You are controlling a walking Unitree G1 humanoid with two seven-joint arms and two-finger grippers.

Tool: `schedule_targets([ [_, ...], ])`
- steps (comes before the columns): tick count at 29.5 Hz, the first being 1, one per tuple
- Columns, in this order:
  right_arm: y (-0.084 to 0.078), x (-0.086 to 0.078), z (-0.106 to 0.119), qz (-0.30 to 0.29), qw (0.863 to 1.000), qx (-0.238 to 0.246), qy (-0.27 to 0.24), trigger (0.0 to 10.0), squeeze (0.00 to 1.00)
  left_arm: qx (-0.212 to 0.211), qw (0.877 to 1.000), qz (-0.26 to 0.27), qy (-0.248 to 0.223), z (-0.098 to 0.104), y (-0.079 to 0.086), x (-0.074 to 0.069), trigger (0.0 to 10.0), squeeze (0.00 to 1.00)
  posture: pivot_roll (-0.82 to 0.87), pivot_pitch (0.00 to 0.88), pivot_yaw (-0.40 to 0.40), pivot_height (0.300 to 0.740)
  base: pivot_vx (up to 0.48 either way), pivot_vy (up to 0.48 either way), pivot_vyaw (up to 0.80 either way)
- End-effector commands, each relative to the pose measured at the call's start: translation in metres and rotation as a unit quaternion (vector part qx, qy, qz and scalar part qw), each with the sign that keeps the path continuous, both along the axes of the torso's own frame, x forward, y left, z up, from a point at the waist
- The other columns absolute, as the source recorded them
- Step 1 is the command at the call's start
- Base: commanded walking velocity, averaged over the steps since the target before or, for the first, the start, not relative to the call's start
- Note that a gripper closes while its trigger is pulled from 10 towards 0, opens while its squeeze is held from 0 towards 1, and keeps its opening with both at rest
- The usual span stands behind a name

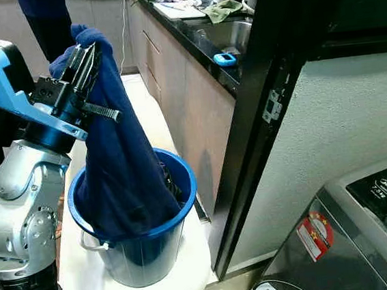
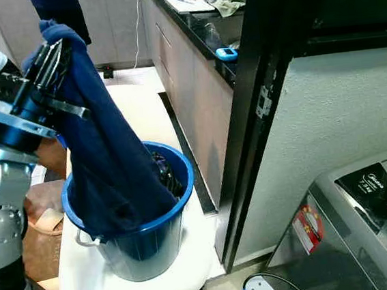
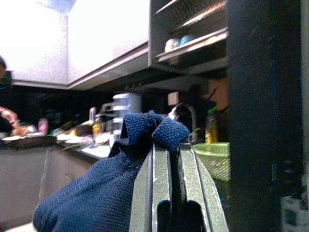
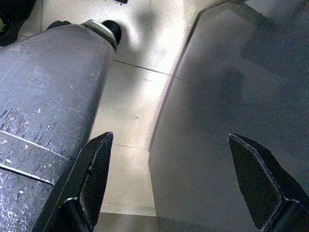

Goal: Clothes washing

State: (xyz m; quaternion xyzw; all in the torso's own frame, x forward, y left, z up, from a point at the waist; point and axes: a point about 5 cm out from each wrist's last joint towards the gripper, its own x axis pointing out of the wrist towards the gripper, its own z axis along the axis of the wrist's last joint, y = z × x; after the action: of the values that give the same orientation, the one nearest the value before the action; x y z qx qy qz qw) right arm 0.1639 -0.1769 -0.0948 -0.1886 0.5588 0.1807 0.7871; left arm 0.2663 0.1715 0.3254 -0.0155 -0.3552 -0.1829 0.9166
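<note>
— So, where do we have the cloth?

— Our left gripper [image 1: 88, 59], in the upper left of the frame, is clenched on a dark blue garment [image 1: 123, 158]; the fabric hangs down from the fingers into the blue bucket [image 1: 145, 249] at lower centre, which stands on a white stool [image 1: 185, 276].

— And our right gripper [image 4: 176, 179]?

— Released, fingers spread wide above pale floor tiles [image 4: 140, 96]. We see the washing machine [image 1: 366, 231] at lower right, and a dark counter [image 1: 204, 44] running along the top.
</note>
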Motion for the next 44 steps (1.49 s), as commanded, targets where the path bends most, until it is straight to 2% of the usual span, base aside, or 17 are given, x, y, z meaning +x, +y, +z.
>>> schedule_targets([
  [1,0.007,-0.006,-0.003,0.006,1.0,0.005,0.011,10.0,0.0,0.01,1.0,-0.006,0.023,-0.008,-0.013,0.002,10.0,0.0,0.29,0.0,-0.09,0.74,0.0,0.0,0.0],
  [7,0.004,-0.014,-0.006,0.013,1.0,0.0,0.022,10.0,0.0,0.026,0.999,-0.011,0.035,-0.014,-0.025,0.0,10.0,0.0,0.31,0.0,-0.097,0.74,0.0,0.0,0.0],
  [12,0.002,-0.017,-0.007,0.015,1.0,-0.002,0.026,10.0,0.0,0.039,0.998,-0.016,0.038,-0.017,-0.027,0.0,10.0,0.0,0.33,0.0,-0.097,0.74,0.0,0.0,-0.6],
  [18,0.0,-0.017,-0.006,0.014,1.0,0.001,0.025,10.0,0.0,0.052,0.998,-0.014,0.043,-0.021,-0.029,0.002,10.0,0.0,0.33,0.0,-0.101,0.74,0.0,0.0,-0.8],
  [32,-0.005,-0.01,-0.003,0.018,1.0,-0.003,0.016,10.0,0.0,0.051,0.997,-0.032,0.039,-0.021,-0.039,0.002,10.0,0.0,0.29,0.0,-0.105,0.74,0.0,0.0,0.0],
  [34,-0.005,-0.009,-0.003,0.015,1.0,0.001,0.016,10.0,0.0,0.057,0.997,-0.053,0.028,-0.016,-0.043,0.0,10.0,0.0,0.29,0.0,-0.105,0.74,0.0,0.0,-0.8],
  [35,-0.004,-0.009,-0.003,0.012,1.0,0.008,0.016,10.0,0.0,0.078,0.993,-0.087,0.014,-0.012,-0.05,-0.005,10.0,0.0,0.28,0.0,-0.107,0.74,0.0,0.0,-0.8],
  [37,-0.004,-0.009,-0.003,0.012,1.0,0.008,0.016,10.0,0.0,0.078,0.993,-0.087,0.014,-0.012,-0.05,-0.005,10.0,0.0,0.28,0.0,-0.107,0.74,0.0,0.0,-0.8],
  [39,-0.002,-0.008,-0.002,0.007,1.0,0.023,0.015,10.0,0.0,0.12,0.983,-0.137,-0.002,-0.01,-0.059,-0.01,10.0,0.0,0.28,0.0,-0.107,0.74,0.0,0.0,-0.8],
  [44,0.002,-0.006,-0.002,0.012,0.999,0.039,0.015,10.0,0.0,0.135,0.979,-0.155,-0.008,-0.009,-0.063,-0.01,10.0,0.0,0.26,0.0,-0.103,0.74,0.0,0.0,-0.8],
])
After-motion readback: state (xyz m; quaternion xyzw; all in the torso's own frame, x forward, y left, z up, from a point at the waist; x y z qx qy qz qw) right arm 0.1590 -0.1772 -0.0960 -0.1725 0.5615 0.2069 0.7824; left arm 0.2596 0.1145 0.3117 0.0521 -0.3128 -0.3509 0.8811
